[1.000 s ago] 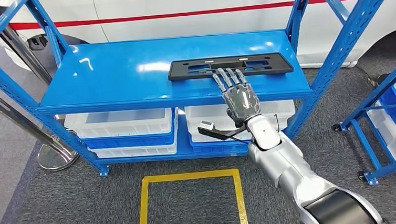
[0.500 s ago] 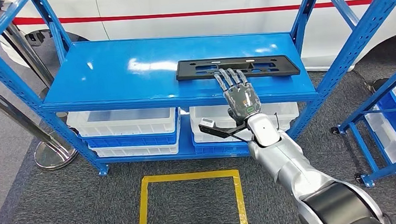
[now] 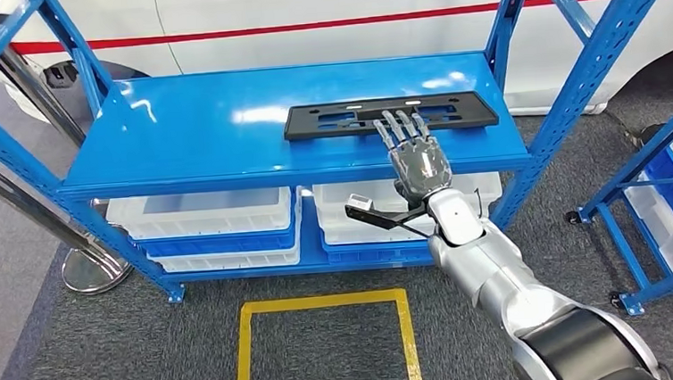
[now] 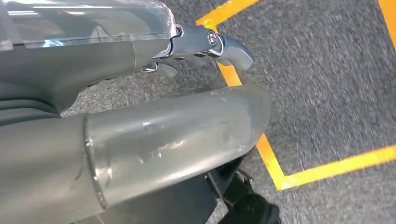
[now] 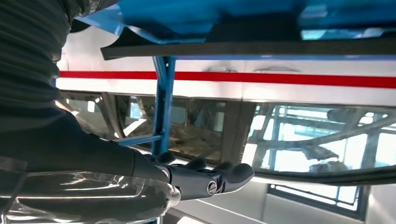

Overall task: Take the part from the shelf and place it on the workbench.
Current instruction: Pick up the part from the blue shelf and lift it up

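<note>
Lying under right hand fingers, black part, blue shelf

A white vehicle with a red stripe along its side is seen at the far edge of the scene. White bins on blue trays are stored low down, two stacks side by side. A yellow taped square is marked on the grey carpet in the near foreground. A metal stanchion base stands at the left, and another blue rack with a white bin is placed at the right.
</note>
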`<move>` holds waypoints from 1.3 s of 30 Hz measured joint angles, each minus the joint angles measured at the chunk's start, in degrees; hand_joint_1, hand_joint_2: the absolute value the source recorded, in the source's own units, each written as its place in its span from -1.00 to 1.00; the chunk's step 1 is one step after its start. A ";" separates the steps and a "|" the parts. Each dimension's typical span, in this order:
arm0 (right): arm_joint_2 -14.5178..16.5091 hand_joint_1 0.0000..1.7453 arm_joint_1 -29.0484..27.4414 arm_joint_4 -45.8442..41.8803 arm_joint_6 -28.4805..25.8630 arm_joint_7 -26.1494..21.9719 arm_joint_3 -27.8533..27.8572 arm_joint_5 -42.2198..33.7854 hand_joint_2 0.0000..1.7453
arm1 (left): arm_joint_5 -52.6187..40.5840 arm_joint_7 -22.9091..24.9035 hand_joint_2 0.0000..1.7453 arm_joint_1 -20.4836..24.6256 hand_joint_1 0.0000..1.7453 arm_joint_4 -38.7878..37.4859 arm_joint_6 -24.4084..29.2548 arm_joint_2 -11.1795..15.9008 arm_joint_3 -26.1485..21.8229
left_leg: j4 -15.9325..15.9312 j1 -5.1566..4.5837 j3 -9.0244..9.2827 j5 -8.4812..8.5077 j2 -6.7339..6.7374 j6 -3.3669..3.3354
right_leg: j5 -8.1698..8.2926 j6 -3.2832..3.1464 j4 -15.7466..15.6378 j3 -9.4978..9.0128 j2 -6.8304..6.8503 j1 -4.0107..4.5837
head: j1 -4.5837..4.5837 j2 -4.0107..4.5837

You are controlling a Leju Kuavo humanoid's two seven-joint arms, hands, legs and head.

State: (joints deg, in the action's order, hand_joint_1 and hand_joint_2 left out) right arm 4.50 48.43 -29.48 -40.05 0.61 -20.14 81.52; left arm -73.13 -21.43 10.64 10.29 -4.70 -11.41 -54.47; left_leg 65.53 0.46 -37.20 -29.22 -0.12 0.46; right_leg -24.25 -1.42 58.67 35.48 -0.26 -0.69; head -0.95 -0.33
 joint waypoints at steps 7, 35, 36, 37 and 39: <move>-0.32 -1.00 -0.39 -0.58 0.00 0.32 1.02 0.02 1.00 | 0.00 0.33 -1.00 0.27 -1.00 0.07 0.17 0.06 0.45 | -2.57 -0.09 0.38 4.05 -0.02 -0.68 | -0.57 0.03 0.14 -0.67 -0.23 0.30 | 0.00 0.00; -1.84 -1.00 -0.90 -1.37 -0.06 -0.22 2.60 -0.22 1.00 | 0.02 1.58 -1.00 1.14 -1.00 0.24 0.50 0.60 1.13 | 7.52 0.24 -5.31 0.22 0.08 0.16 | -1.20 0.09 0.15 -1.16 -0.07 -0.26 | -0.04 0.00; -1.85 -1.00 -0.94 -1.41 -0.06 -0.22 2.64 -0.20 1.00 | 0.02 1.57 -1.00 1.13 -1.00 0.24 0.49 0.61 1.13 | 3.84 0.19 -3.82 2.62 0.07 -0.19 | -1.47 0.18 0.14 -1.54 -0.13 -0.18 | -0.04 0.00; -1.86 -1.00 -0.93 -1.45 -0.06 -0.22 2.68 -0.19 1.00 | 0.02 1.57 -1.00 1.14 -1.00 0.24 0.49 0.68 1.14 | -0.34 0.04 -1.94 4.59 0.07 -0.71 | -1.76 0.30 0.13 -1.90 -0.15 -0.14 | -0.03 0.00; -1.89 -1.00 -0.86 -1.55 -0.05 -0.22 2.77 -0.19 1.00 | 0.02 1.53 -1.00 1.23 -1.00 0.24 0.48 0.84 1.17 | -6.27 -0.34 0.87 6.27 0.08 -1.58 | -2.22 0.80 0.03 -2.33 -0.17 -0.01 | -0.03 0.00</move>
State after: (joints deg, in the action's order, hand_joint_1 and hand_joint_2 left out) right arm 2.61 47.57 -31.04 -40.10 0.39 -17.37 81.33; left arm -73.11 -19.90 11.88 10.54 -4.22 -10.57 -53.30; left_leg 59.26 0.12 -36.33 -22.95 -0.05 -1.12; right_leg -26.47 -0.61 58.70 33.15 -0.42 -0.70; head -0.98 -0.33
